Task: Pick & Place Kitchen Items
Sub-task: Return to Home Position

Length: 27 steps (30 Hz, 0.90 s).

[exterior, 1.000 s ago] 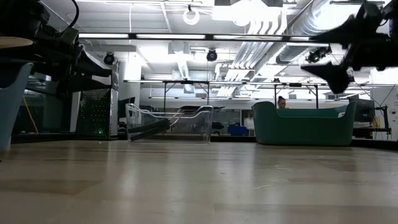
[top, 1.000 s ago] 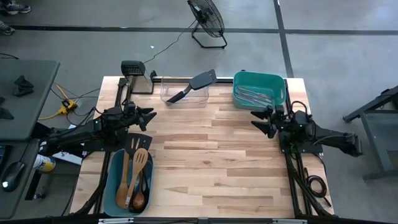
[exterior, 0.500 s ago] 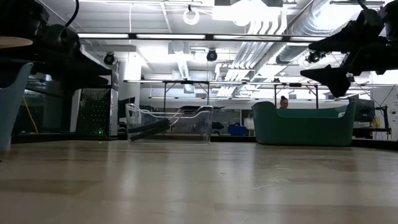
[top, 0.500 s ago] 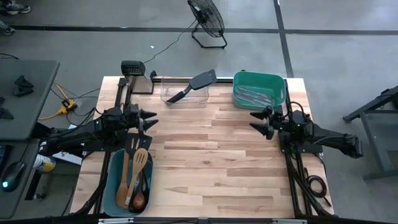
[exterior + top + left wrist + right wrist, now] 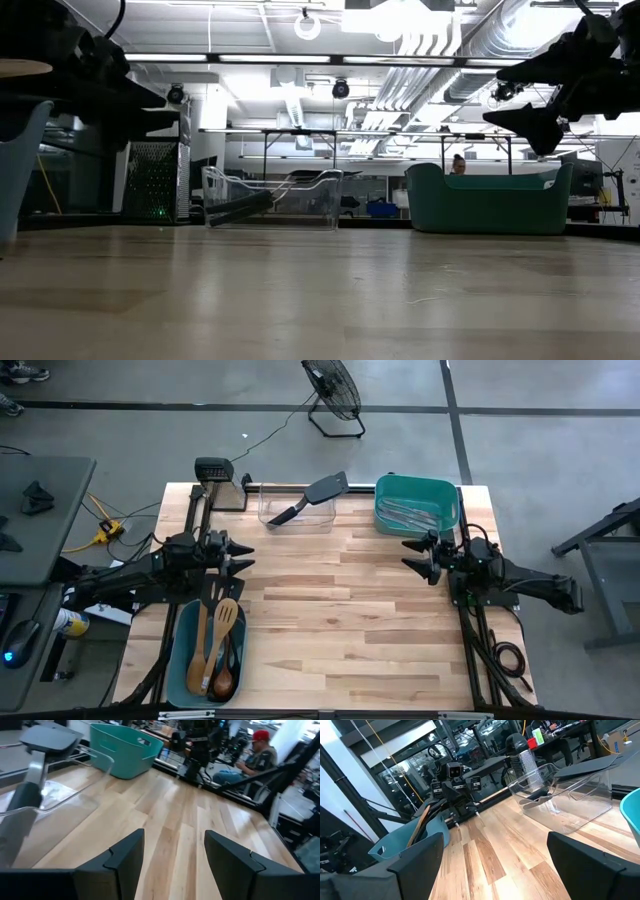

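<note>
Since no utensil lies loose on the wooden table (image 5: 340,620), the high view lists every item as binned. The blue bin (image 5: 181,660) at the near left holds a wooden spoon (image 5: 200,645), a slotted wooden spatula (image 5: 229,618) and a black turner (image 5: 222,591). The clear bin (image 5: 268,512) at the far edge holds one black spatula (image 5: 318,491) leaning over its rim. The teal tub (image 5: 380,510) holds silvery metal pieces (image 5: 408,512). The left gripper (image 5: 240,550) hovers just beyond the blue bin, the right gripper (image 5: 412,556) just short of the teal tub. Low view: bare board, both grippers raised. Left wrist view: fingers (image 5: 125,862) parted, nothing between. Right wrist view: fingers (image 5: 415,865) spread wide, empty. Judgement: sorting appears complete, and only parking the arms is left.
</note>
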Each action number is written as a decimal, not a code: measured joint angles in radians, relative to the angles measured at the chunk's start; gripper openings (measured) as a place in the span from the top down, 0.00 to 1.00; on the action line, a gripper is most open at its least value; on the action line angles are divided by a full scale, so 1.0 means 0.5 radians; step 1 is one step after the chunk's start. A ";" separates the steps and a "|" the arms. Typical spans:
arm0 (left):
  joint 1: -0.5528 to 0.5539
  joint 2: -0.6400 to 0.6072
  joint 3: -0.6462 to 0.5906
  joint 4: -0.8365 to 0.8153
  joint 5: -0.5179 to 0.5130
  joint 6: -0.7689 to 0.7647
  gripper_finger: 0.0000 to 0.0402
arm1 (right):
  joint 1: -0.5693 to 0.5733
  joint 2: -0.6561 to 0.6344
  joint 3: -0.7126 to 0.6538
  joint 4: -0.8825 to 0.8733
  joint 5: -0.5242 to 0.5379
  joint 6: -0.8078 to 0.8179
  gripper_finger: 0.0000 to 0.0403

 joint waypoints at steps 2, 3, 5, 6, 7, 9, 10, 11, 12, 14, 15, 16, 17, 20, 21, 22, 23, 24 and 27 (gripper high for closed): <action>0.000 0.000 0.001 -0.002 0.031 0.032 0.49 | 0.000 0.000 0.000 -0.001 0.000 0.000 0.13; 0.000 0.000 0.002 -0.008 0.033 0.046 0.49 | 0.000 0.000 0.000 -0.001 0.000 0.000 0.13; 0.000 0.000 0.003 -0.009 0.032 0.088 0.49 | 0.000 0.000 0.000 0.000 0.004 0.000 0.13; 0.000 0.000 0.003 -0.009 0.024 0.115 0.49 | 0.000 0.000 0.000 0.000 0.005 0.000 0.13; 0.000 0.000 0.003 -0.010 0.016 0.144 0.49 | 0.000 0.000 -0.001 0.001 0.005 0.000 0.13; 0.000 -0.001 0.003 -0.009 -0.003 0.204 0.49 | 0.000 0.001 -0.001 0.004 0.007 0.000 0.13; 0.000 -0.001 0.004 -0.009 -0.015 0.223 0.49 | 0.000 0.001 -0.001 0.005 0.006 0.000 0.13; 0.000 -0.001 0.004 -0.009 -0.022 0.245 0.49 | 0.000 0.001 -0.001 0.005 0.007 0.000 0.13; 0.000 -0.001 0.004 -0.009 -0.027 0.266 0.49 | 0.000 0.001 -0.001 0.005 0.006 0.000 0.13; 0.000 -0.001 0.004 -0.007 -0.029 0.306 0.49 | 0.000 0.001 -0.001 0.006 0.006 0.000 0.13; 0.000 -0.001 0.005 -0.007 -0.030 0.320 0.49 | 0.000 0.001 -0.001 0.007 0.006 0.000 0.13; 0.000 -0.001 0.005 -0.007 -0.031 0.330 0.49 | 0.000 0.001 -0.001 0.007 0.006 0.000 0.13; 0.000 -0.001 0.005 -0.008 -0.031 0.329 0.49 | 0.000 0.001 -0.001 0.007 0.006 0.001 0.13; 0.000 -0.001 0.006 -0.013 -0.035 0.302 0.49 | 0.000 0.001 -0.002 0.008 0.006 0.001 0.13; 0.000 -0.001 0.006 -0.013 -0.035 0.301 0.49 | 0.000 0.001 -0.002 0.008 0.005 0.001 0.13; 0.000 -0.001 0.006 -0.013 -0.035 0.300 0.49 | 0.000 0.001 -0.002 0.008 0.005 0.001 0.13; 0.000 -0.001 0.006 -0.013 -0.035 0.299 0.49 | 0.000 0.001 -0.002 0.008 0.005 0.001 0.13; 0.000 -0.001 0.006 -0.013 -0.035 0.299 0.49 | 0.000 0.001 -0.002 0.009 0.005 0.001 0.13; 0.000 -0.001 0.007 -0.014 -0.036 0.299 0.49 | 0.000 0.001 -0.002 0.010 0.005 0.001 0.13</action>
